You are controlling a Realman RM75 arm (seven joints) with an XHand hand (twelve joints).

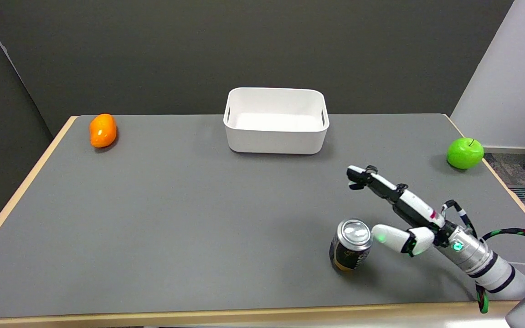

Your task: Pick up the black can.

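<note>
The black can (350,246) stands upright on the grey table (176,218) toward the front right, its silver top facing up. My right hand (399,214) reaches in from the lower right, just right of the can. Its fingers (372,180) stretch out toward the back left, above and behind the can. The thumb (392,238) points at the can's upper rim, very close to it or just touching; I cannot tell which. The hand holds nothing.
A white bin (276,136) sits at the back centre. An orange fruit (103,130) lies at the back left corner. A green apple (465,153) rests near the right edge. The table's front edge runs just below the can.
</note>
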